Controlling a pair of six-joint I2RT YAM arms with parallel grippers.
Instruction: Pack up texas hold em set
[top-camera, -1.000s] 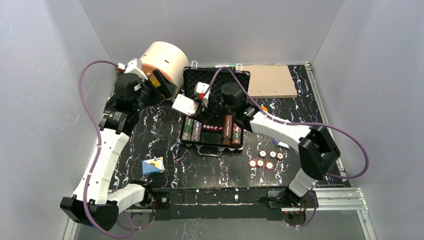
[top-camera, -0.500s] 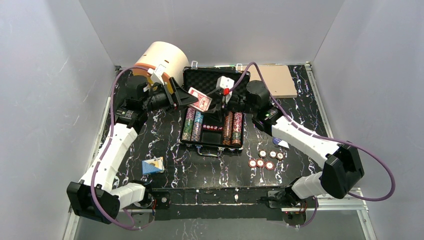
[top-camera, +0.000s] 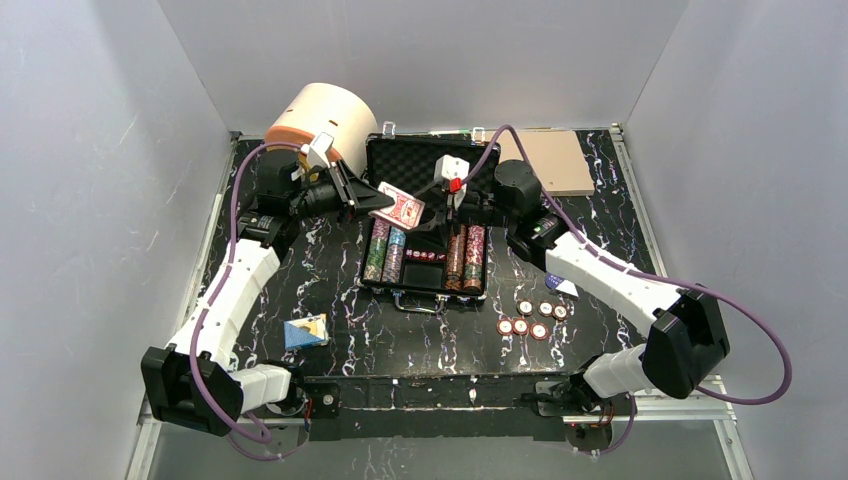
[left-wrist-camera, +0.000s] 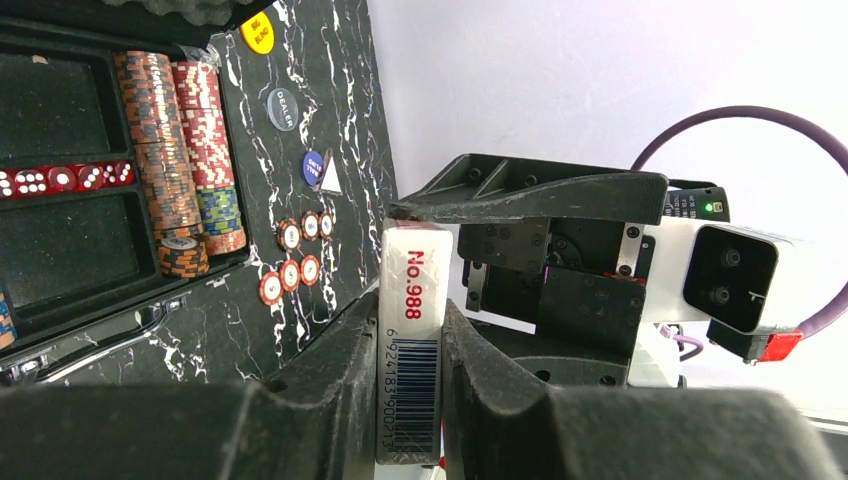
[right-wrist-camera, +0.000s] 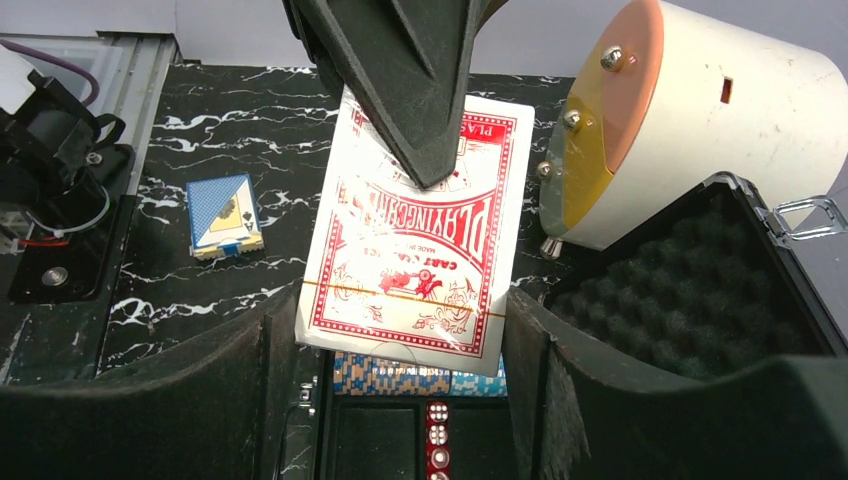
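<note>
Right now both grippers are on the red card deck (right-wrist-camera: 415, 265), mid-air over the rear-left part of the open briefcase (top-camera: 415, 160), not resting on anything.

Left gripper (left-wrist-camera: 410, 310): jaws closed flat on the deck's two faces. Its wrist view shows the barcode edge squeezed between the fingers. One left finger (right-wrist-camera: 415, 90) lies across the printed back.

Right gripper (right-wrist-camera: 400, 300): jaws wide, the deck's width filling the gap between them. Both long edges look pressed against the pads, so I read it as gripping too.

Case is on the table (top-camera: 330, 270), lid up, foam showing. Chip stacks (top-camera: 385, 250) fill slots on the left and right of the tray. Red dice (left-wrist-camera: 60, 180) sit in a row in the middle.

Outside the case:
- loose chips (top-camera: 530, 318) on the table to its right, well apart from it
- round buttons (left-wrist-camera: 282, 108) near those chips
- blue card deck (top-camera: 305, 331) front-left, near the left arm

Cream cylinder (top-camera: 325, 120) lies on its side just behind the left gripper. Tan board (top-camera: 545, 162) is flat at the rear right.
</note>
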